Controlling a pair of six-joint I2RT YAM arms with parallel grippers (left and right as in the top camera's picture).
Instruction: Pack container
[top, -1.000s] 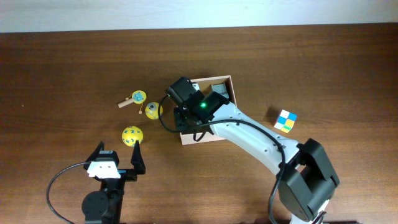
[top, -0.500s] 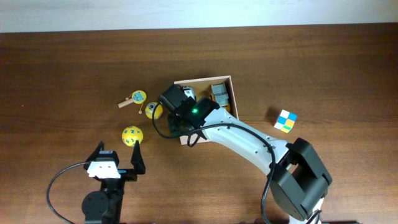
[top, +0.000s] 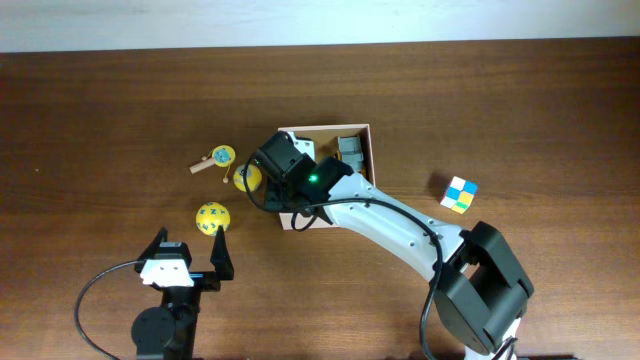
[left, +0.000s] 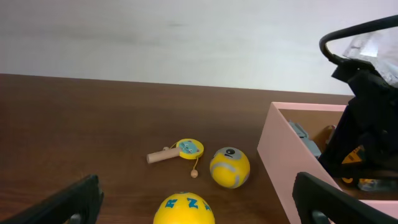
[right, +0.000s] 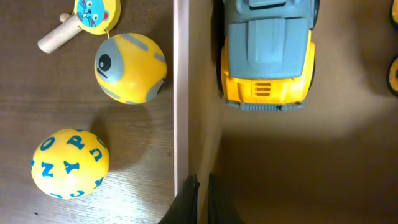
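The container (top: 325, 129) is a shallow white-walled box with a tan inside, at the table's middle. It also shows in the right wrist view (right: 181, 93) and the left wrist view (left: 292, 162). A grey and yellow toy truck (right: 267, 53) lies inside it. My right gripper (right: 203, 186) is shut, just inside the box against its left wall; in the overhead view my arm hides it. My left gripper (top: 190, 255) is open and empty near the front edge, just in front of a yellow lettered ball (top: 212, 218).
A yellow and grey ball (top: 245, 177) lies right beside the box's left wall. A small wooden paddle toy (top: 217, 158) lies left of it. A coloured cube (top: 459, 194) sits to the right of the box.
My right arm has swung left, and the container has slid a little to the left with it, closer to the yellow and grey ball. The left arm has not moved.
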